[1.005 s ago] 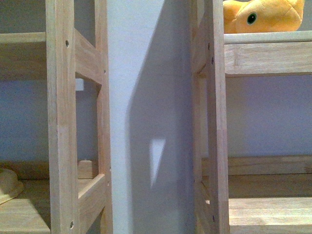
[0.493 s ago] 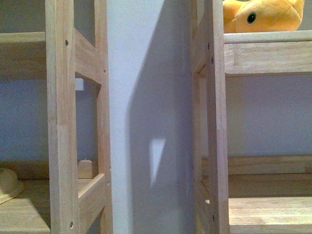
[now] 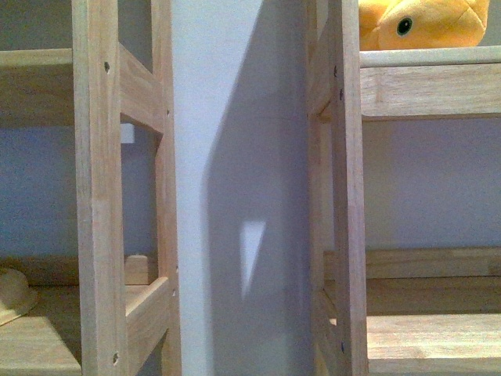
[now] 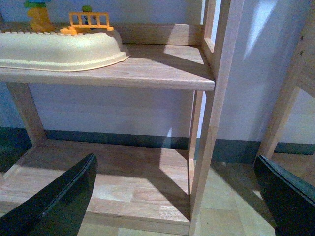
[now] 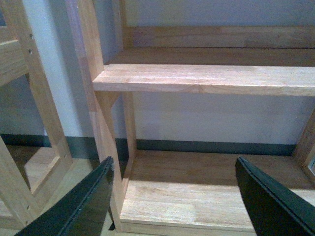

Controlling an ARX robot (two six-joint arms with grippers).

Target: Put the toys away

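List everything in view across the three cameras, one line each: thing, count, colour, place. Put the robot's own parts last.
Plush toy: one, orange-yellow, on the upper shelf of the right-hand rack, front view.
Wooden racks: two, light wood, standing either side of a gap, front view.
Wall: one, pale grey-white, behind the racks.
Hat-shaped object: one, pale tan, on the lower shelf of the left-hand rack.
Cream tray: one, on a shelf in the left wrist view.
Toy fence: one, orange, on the tray.
Block toy: one, yellow with green and blue, on the tray.
Left gripper: one, black, open, empty.
Right gripper: one, black, open, empty.
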